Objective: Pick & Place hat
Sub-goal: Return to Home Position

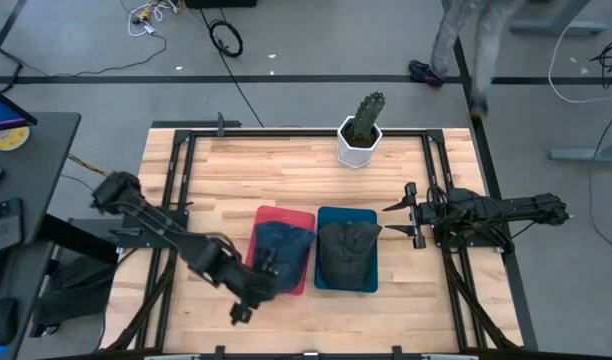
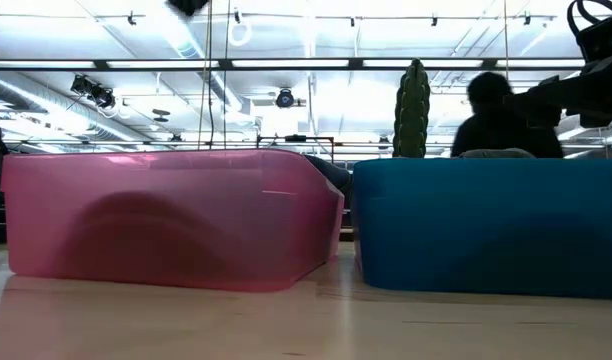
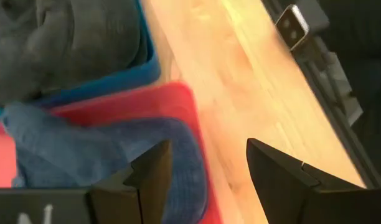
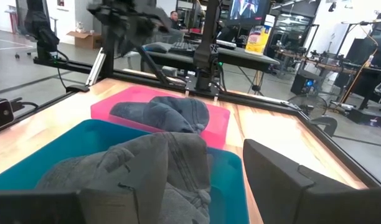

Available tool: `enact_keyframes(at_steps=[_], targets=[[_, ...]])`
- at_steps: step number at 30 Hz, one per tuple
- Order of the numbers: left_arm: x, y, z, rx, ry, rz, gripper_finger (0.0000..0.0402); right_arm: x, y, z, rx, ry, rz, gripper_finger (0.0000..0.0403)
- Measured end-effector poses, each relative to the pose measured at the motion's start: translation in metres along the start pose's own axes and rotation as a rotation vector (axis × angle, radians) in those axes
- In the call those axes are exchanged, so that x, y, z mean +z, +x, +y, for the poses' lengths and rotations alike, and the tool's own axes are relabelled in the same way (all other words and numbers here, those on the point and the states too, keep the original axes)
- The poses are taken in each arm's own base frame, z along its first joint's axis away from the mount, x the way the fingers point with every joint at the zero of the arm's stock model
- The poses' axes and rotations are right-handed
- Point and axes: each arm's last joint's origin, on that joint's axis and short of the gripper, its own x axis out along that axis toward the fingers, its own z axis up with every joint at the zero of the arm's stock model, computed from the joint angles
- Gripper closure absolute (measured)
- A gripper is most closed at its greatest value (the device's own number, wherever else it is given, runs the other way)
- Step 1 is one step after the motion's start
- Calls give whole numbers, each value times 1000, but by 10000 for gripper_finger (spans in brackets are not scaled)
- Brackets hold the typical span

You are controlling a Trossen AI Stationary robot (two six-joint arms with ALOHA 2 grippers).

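A blue hat (image 1: 283, 243) lies in the red tray (image 1: 269, 216). It also shows in the left wrist view (image 3: 103, 155) and the right wrist view (image 4: 165, 115). A dark grey hat (image 1: 347, 252) lies in the blue tray (image 1: 331, 214) to its right, and shows in the right wrist view (image 4: 153, 168). My left gripper (image 1: 266, 283) is open over the red tray's near end. In the left wrist view (image 3: 209, 180) one finger stands above the blue hat's edge and the other above bare table. My right gripper (image 1: 391, 220) is open and empty beside the blue tray's right side. It points toward both trays in its own view (image 4: 203, 199).
A cactus in a white pot (image 1: 360, 130) stands at the table's far edge, behind the trays. Black frame rails (image 1: 441, 180) run along the table's sides. A person (image 2: 496, 120) shows in the room beyond the table. Bare wood lies left of the red tray.
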Motion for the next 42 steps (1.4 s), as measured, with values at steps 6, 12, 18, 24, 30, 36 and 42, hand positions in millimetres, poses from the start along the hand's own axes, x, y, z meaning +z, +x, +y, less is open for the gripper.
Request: enact_keyframes(at_steps=[6,12,18,24,30,36,42], targets=[[-42,-19,23,-49,-38,-181,191,0,0,0,0,0,0,191],[-86,-21,56,-173,-65,-386,191,0,0,0,0,0,0,191],[-126,-6,87,-116,-178,-403,191,0,0,0,0,0,0,191],[-157,-5,104,-73,-250,-507,190,0,0,0,0,0,0,191],[-191,-12,112,-38,-308,-565,190,0,0,0,0,0,0,191],[-209,-29,115,47,-308,-675,191,0,0,0,0,0,0,191],[-225,-42,110,100,-279,-791,191,0,0,0,0,0,0,191]])
